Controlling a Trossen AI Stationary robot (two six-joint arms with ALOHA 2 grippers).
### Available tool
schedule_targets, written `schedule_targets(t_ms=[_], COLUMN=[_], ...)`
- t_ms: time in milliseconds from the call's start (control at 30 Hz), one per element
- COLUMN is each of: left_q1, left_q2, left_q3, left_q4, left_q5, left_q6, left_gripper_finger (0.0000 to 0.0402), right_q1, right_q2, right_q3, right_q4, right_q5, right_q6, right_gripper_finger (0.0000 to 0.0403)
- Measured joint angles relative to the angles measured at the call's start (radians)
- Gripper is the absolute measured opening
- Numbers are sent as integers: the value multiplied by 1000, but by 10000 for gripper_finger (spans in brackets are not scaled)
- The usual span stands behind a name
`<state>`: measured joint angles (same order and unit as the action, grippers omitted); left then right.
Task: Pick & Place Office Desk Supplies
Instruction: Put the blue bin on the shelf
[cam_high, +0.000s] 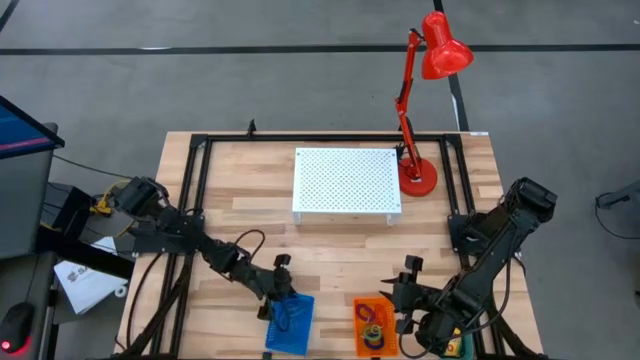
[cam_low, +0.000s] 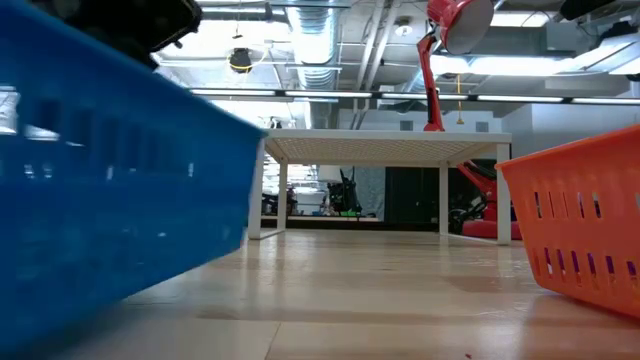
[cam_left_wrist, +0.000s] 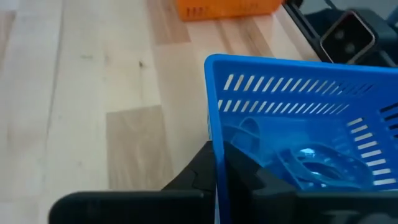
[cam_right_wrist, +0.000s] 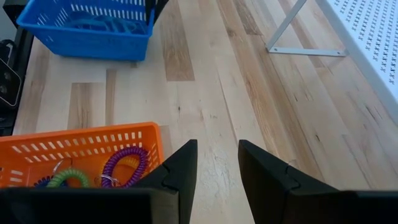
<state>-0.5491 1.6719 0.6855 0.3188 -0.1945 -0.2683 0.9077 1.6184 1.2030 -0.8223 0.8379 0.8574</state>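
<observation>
Nearest, at about six o'clock on the worktop (cam_high: 340, 250), two small baskets sit side by side. The left gripper (cam_left_wrist: 217, 165) is pinched tight on the far wall of the blue basket (cam_high: 290, 322), one finger inside and one outside, probably so the arm can lift or drag the whole basket rather than take out single pieces. In the low view the basket looks tilted, its base off the wood on one side. Bluish loops (cam_left_wrist: 308, 163) lie inside it.

Just to the right stands the orange basket (cam_high: 372, 325), holding coiled loops, one purple (cam_right_wrist: 123, 163), one green (cam_right_wrist: 67, 178). The right gripper (cam_right_wrist: 217, 165) hovers beside this basket's rim at about five o'clock with its fingers partly apart and nothing between them, apparently waiting.

Farther back, toward twelve o'clock, stands the white perforated stand (cam_high: 346, 183), and at one o'clock the red desk lamp (cam_high: 428, 95), both well apart from the baskets.
</observation>
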Motion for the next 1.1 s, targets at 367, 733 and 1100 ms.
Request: schedule_targets(t_ms=[367, 733, 1100], left_q1=[148, 297, 565], left_q2=[0, 0, -3], left_q3=[156, 532, 1034], left_q4=[-167, -568, -849], left_q5=[121, 149, 554], left_q6=[110, 318, 452], left_gripper_finger=[2, 2, 2], right_q1=[0, 0, -1], right_q2=[0, 0, 0], right_q3=[0, 0, 0], right_q4=[0, 0, -4], right_q5=[0, 0, -3], right_q6=[0, 0, -1], right_gripper_finger=[113, 113, 113])
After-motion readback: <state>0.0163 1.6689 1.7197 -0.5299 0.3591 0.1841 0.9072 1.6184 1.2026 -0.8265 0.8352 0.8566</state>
